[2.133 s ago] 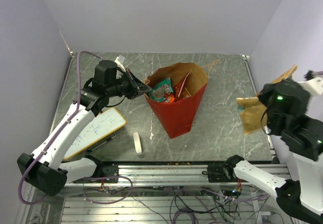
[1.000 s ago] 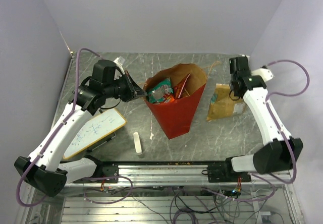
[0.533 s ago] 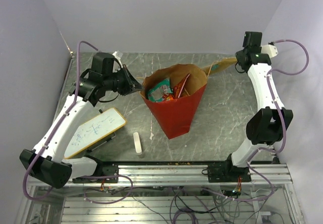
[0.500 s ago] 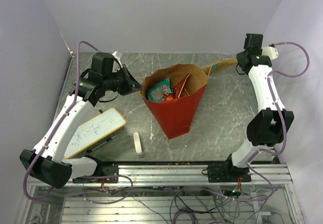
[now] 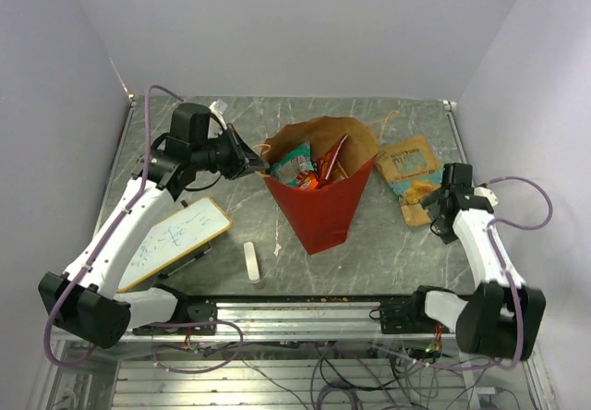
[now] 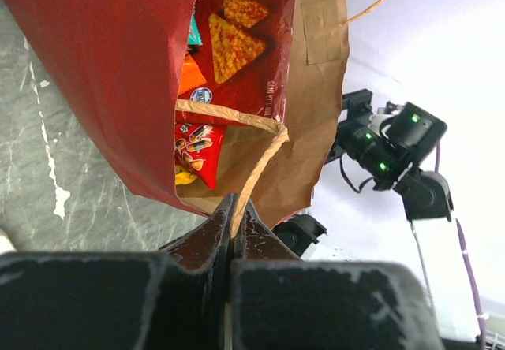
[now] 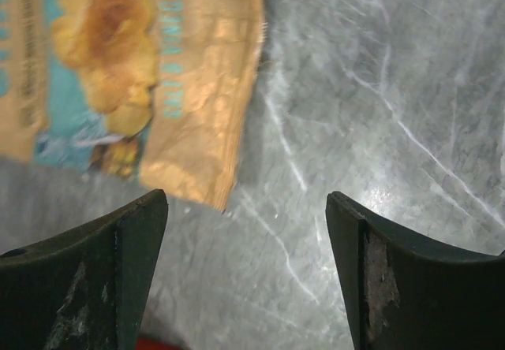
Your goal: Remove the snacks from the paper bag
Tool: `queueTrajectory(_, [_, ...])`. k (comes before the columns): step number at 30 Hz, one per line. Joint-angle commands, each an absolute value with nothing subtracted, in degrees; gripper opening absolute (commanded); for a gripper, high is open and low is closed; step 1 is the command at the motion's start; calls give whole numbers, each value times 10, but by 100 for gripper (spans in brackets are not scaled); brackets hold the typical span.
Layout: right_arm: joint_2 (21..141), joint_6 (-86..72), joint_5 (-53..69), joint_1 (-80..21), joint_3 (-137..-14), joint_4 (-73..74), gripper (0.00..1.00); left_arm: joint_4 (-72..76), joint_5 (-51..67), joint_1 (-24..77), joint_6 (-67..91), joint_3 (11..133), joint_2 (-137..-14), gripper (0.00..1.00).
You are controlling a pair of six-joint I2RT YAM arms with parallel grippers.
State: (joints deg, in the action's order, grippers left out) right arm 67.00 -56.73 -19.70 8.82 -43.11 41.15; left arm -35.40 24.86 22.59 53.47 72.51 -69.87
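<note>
so one tan-and-teal foil snack packet [image 5: 406,168] lay beside the tall red paper bag [image 5: 323,211], right gripper [image 5: 432,214] wide open by it, left gripper [image 5: 257,162] pinching its handle. next up seemed grabbing another from inside.

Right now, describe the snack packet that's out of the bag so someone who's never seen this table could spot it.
Find the tall red paper bag mid-table. To its right, flat on the grey marble table, lies a tan packet with a teal panel and yellow chips pictured. It is the only snack outside the bag; the other snacks sit inside.
</note>
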Motion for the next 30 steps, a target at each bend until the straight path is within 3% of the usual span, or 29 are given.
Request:
queueTrajectory(1, [587, -490, -169, 66, -452, 461, 82, -325, 275, 222, 523, 726, -704, 7])
queueTrajectory(7, [560, -400, -23, 49, -587, 480, 81, -338, 274, 222, 511, 747, -702, 7])
queueTrajectory(15, [691, -385, 171, 2, -839, 522, 77, -317, 288, 223, 538, 717, -686, 7])
queueTrajectory(21, [832, -390, 144, -136, -1004, 576, 73, -350, 285, 226, 519, 718, -697, 7])
queueTrajectory(26, [889, -403, 112, -198, -1019, 508, 72, -344, 293, 227, 528, 703, -710, 7])
queueTrajectory(30, [944, -435, 48, -211, -1036, 564, 72, -340, 286, 227, 534, 702, -707, 7])
